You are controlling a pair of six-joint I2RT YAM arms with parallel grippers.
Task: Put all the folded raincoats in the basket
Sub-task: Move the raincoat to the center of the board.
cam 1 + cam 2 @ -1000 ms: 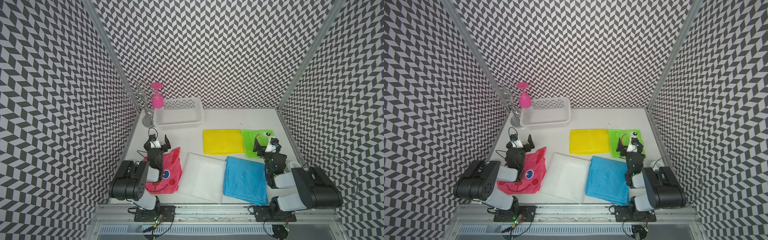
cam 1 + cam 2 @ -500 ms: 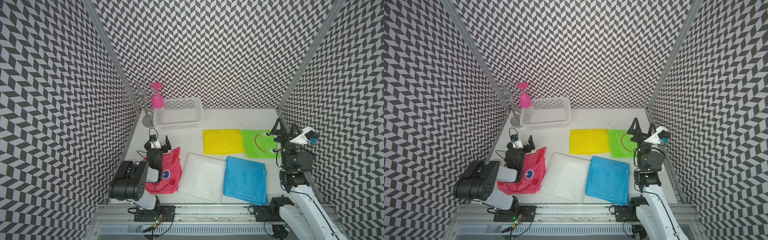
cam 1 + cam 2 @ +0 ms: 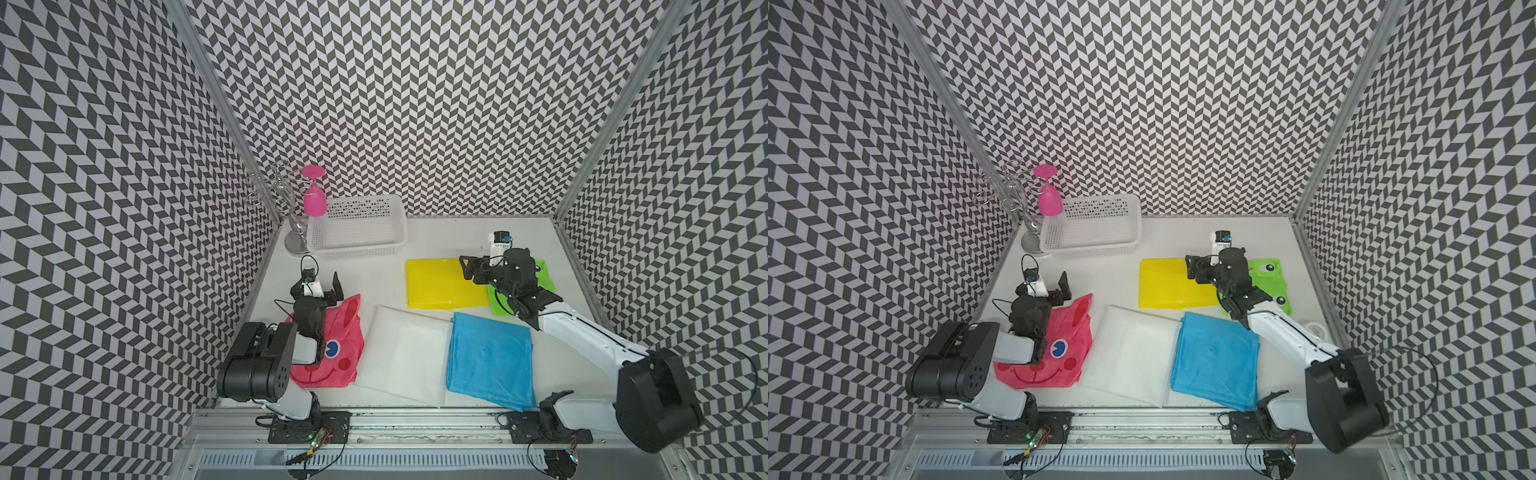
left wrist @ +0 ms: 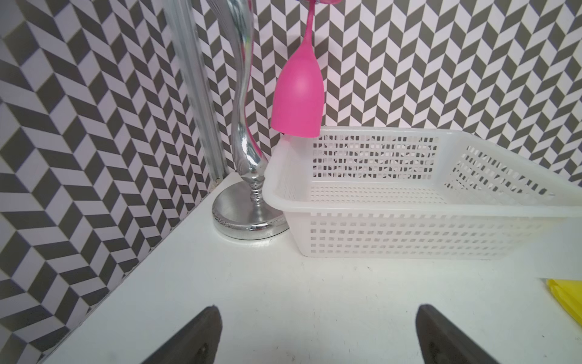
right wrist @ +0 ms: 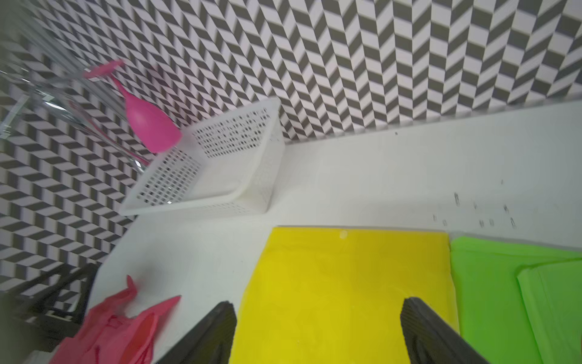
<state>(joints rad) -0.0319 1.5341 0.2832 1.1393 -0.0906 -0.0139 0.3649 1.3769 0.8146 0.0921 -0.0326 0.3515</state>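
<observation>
The yellow raincoat [image 3: 436,286], 1 of 5, lies under the right gripper [image 3: 467,269], open wide, holding nothing. The 1 basket [image 3: 357,249] sits past the left gripper [image 3: 318,286], also open, holding nothing.

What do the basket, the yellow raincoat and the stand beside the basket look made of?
Basket: white moulded plastic, slightly glossy, with perforated walls. Yellow raincoat: thin, smooth sheet with a soft sheen, likely plastic film; uncertain. Stand: polished metal or chrome plating, judging by mirror reflections.

Perforated white plastic basket [image 4: 409,217], shiny chrome metal stand [image 4: 248,157], matt white tabletop [image 4: 283,299]
</observation>
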